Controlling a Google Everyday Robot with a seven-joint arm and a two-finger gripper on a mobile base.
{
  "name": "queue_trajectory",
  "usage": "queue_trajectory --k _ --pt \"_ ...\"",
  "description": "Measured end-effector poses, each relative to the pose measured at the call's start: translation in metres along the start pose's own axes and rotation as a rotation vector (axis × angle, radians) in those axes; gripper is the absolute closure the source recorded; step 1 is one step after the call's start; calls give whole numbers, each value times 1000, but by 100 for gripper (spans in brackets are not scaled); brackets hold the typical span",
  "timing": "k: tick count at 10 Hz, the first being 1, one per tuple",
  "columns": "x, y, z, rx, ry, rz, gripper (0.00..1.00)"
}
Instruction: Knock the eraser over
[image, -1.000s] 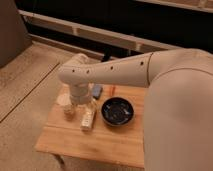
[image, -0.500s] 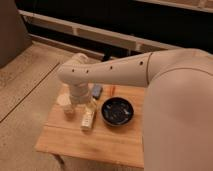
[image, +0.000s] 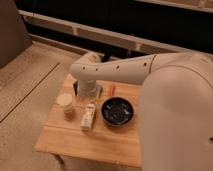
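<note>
The eraser (image: 75, 89) shows as a small dark upright block at the table's back left, partly hidden behind my arm. My gripper (image: 86, 95) hangs at the end of the pale arm, right beside the eraser and above the table, just behind the paper cup (image: 65, 105). The arm covers most of the gripper.
The wooden table (image: 65, 137) also holds a pale slim bottle (image: 88, 118) lying near the middle, a black bowl (image: 117, 111) to its right, a flat blue-grey pad (image: 99, 91) and a small orange item (image: 111, 88) at the back. My arm's large shell fills the right side.
</note>
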Motion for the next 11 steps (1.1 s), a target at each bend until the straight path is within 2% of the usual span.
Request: queue_trajectory --k 3,4,7,9,11 --pt "-23 -18 4 35 -5 4 35" --pt "-32 -22 5 57 0 -9 35" --pt "-60 -12 4 107 18 -76 35" --pt "-75 -4 7 118 36 -100 35" --pt "-79 0 9 114 55 -102 35"
